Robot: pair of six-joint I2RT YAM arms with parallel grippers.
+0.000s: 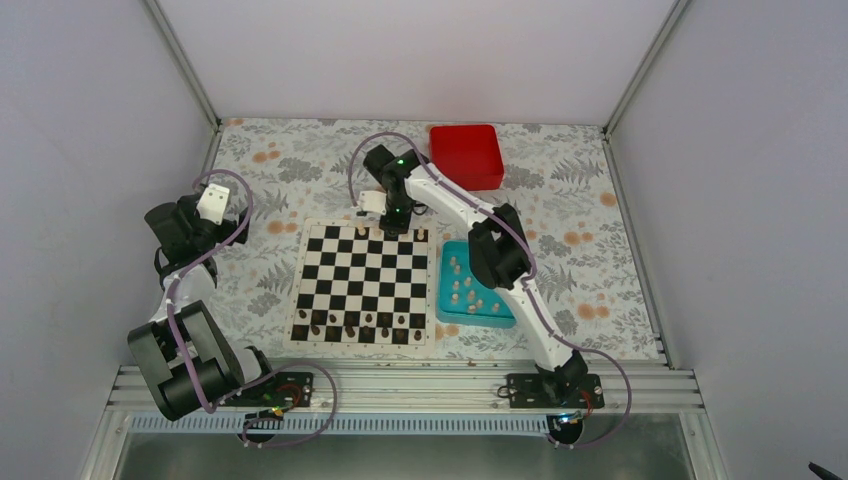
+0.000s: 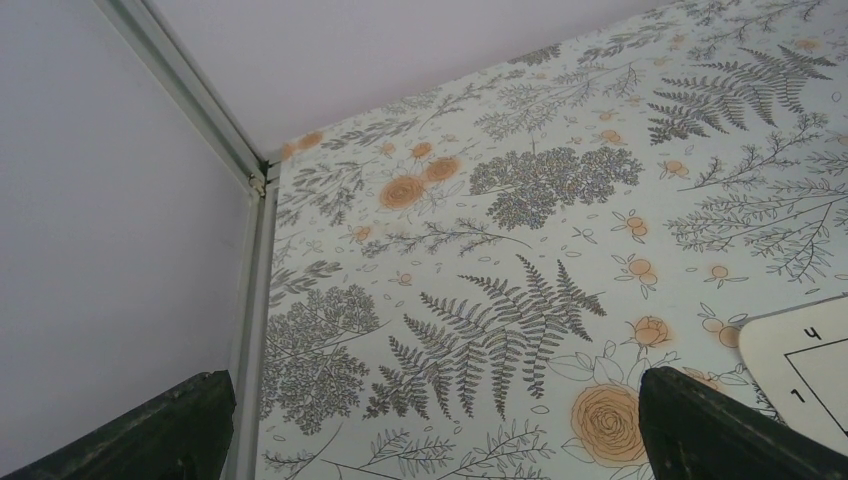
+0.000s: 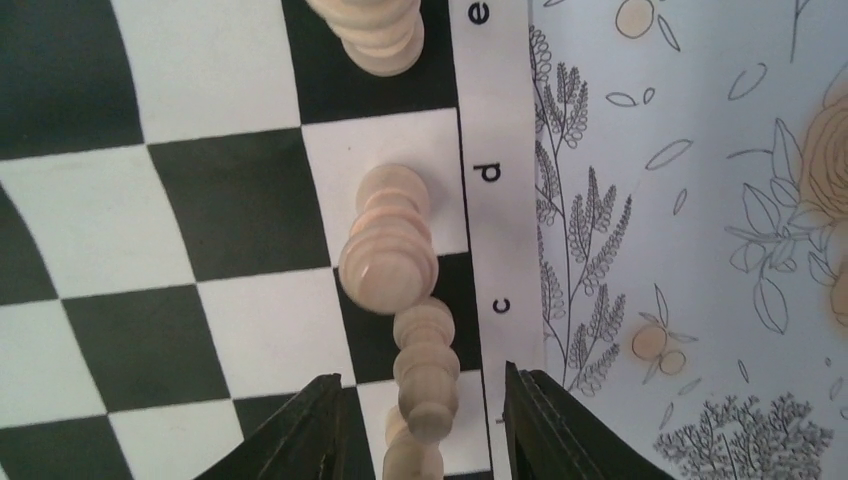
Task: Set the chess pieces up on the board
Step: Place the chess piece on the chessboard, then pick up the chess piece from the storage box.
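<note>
At far left, the left gripper [image 2: 432, 390] is spread wide and empty over floral cloth [image 2: 500, 200] beside the board's [image 2: 800, 375] corner. Rightward, the right gripper [image 3: 422, 376] is narrowly parted around 1 of the chess pieces [image 3: 425, 340] on the edge row, gaps showing either side.

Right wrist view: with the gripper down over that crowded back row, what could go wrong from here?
1. The right gripper is open around a pale turned-wood chess piece standing close beside its neighbour on d. Lifting away off-line could tip either one.
2. That row runs along the edge of the black-and-white checkered board, so a toppled piece might roll off onto the floral cloth.
</note>
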